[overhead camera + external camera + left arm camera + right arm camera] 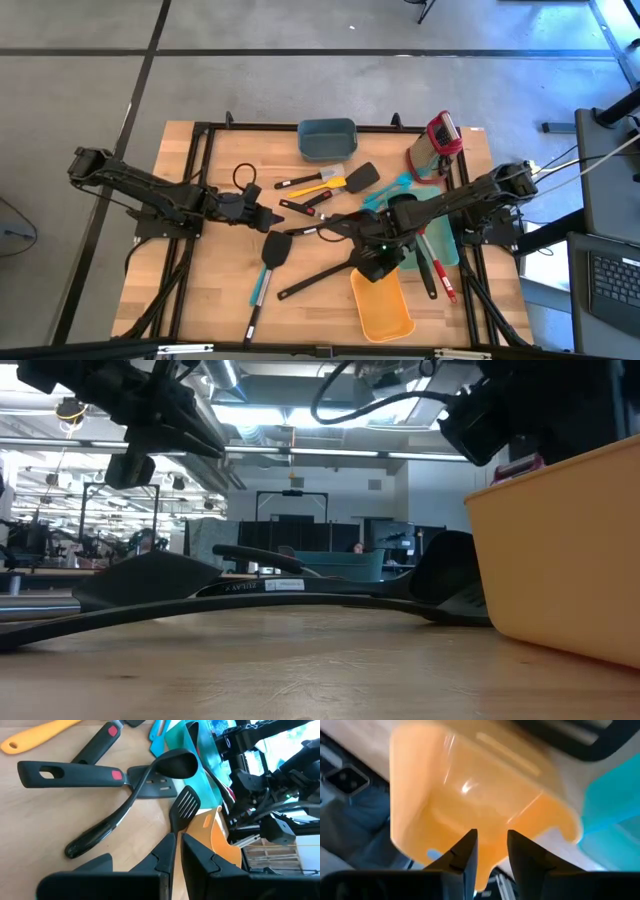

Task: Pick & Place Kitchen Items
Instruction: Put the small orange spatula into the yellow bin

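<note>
Kitchen items lie scattered across the wooden table [200, 290]: a black slotted turner [272, 248], a black ladle [318, 280], a yellow spatula [325, 186], and red-trimmed black turners [300, 205]. An orange bin [382, 305] rests on its base near the front edge. My right gripper [375, 265] points steeply down at the bin's far end, its fingers part open above the bin. My left gripper [262, 215] hovers shut and empty left of centre. In its wrist view it faces the ladle [135, 800] and the slotted turner head [184, 807]. My right gripper is above the orange bin [490, 870], with no rim between its two fingers [465, 852]. It comes from above, slanting down. The bin sits upright with its base on the table.
A dark teal bin [327, 138] stands at the far edge and a red grater [440, 140] at the far right. A light teal tray [440, 240] with red-handled utensils lies under the right arm. Bare wood shows at the front left.
</note>
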